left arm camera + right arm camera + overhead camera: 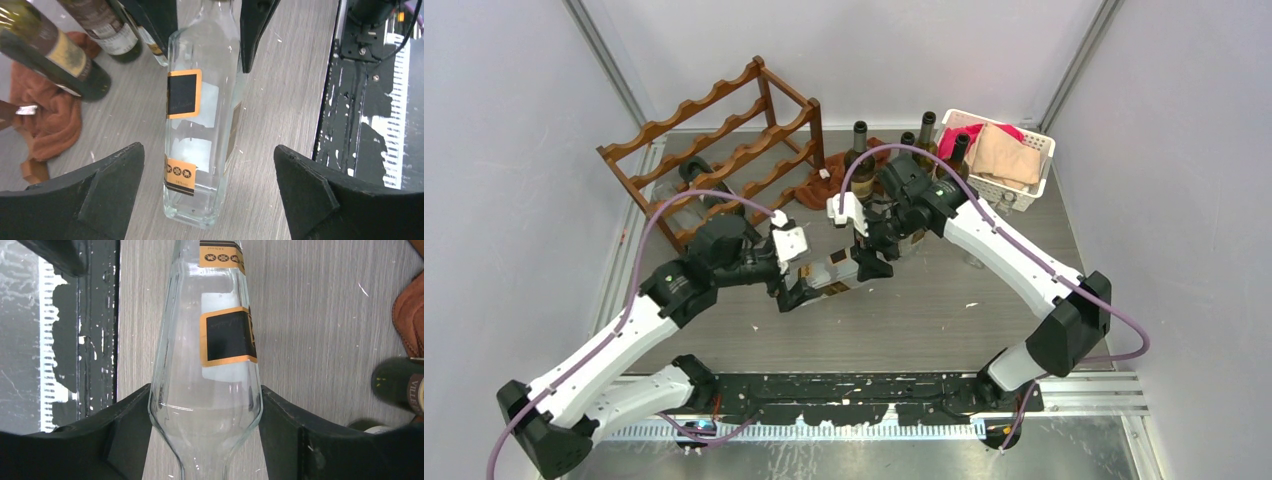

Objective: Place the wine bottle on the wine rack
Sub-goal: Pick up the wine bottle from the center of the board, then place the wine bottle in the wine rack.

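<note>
right wrist: right jaws clamp wine bottle [207, 390], orange/black label [227, 335] prob script, unreadable; left jaws wide, empty.

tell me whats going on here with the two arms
The right gripper has its fingers shut on the shoulder of a clear bottle turned on its side over the table. The left gripper is open, its fingers either side of the bottle's base, not touching. The wooden rack stands back left; the bottle isn't on it yet.
</note>
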You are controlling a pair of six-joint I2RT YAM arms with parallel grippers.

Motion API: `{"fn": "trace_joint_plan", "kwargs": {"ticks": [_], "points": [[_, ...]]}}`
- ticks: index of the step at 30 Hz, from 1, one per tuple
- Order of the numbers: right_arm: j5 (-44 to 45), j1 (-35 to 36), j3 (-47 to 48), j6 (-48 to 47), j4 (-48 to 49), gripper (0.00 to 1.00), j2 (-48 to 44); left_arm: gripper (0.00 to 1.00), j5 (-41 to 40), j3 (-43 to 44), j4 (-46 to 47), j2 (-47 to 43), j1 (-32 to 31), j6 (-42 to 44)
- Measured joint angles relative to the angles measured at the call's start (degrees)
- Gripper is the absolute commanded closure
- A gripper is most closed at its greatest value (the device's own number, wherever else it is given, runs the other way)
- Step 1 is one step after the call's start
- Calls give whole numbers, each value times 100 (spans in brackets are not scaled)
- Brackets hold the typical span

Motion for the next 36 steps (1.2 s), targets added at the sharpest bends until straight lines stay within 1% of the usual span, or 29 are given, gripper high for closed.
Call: {"fn": "trace_joint_plan", "kwargs": {"ticks": [2,4,6,8,11,14,16,20,22,28,36], "points": [[37,-22,-164,197,232,99,-66,0,-142,-11,24,-240,-2,-151],[76,-33,-354,422,498,99,-181,0,-501,-7,24,-494,-2,-402],[138,-35,-579,717,831,99,-345,1,-1025,98,-76,-684,-2,-667],[190,-33,-822,1049,1222,99,-487,3,-1635,487,-306,-715,4,-949],[380,26,-1147,1655,1947,99,-555,3,-2505,1384,-634,-518,13,-1255],[933,168,-1366,2282,2708,99,-461,3,-3368,2240,-761,-205,22,-1480],[1270,236,-1419,2656,3123,99,-328,3,-3849,2566,-848,-15,55,-1565],[1965,334,-1482,3272,3950,99,57,3,-4557,2839,-1023,273,170,-1764],[2282,363,-1517,3506,4275,99,247,4,-4712,2874,-1073,433,304,-1882],[2966,402,-1521,4013,4940,99,758,4,-4704,2874,-1287,750,719,-2090],[3407,503,-1519,4352,5668,99,1207,4,-4627,2874,-1266,743,804,-2181]]}}
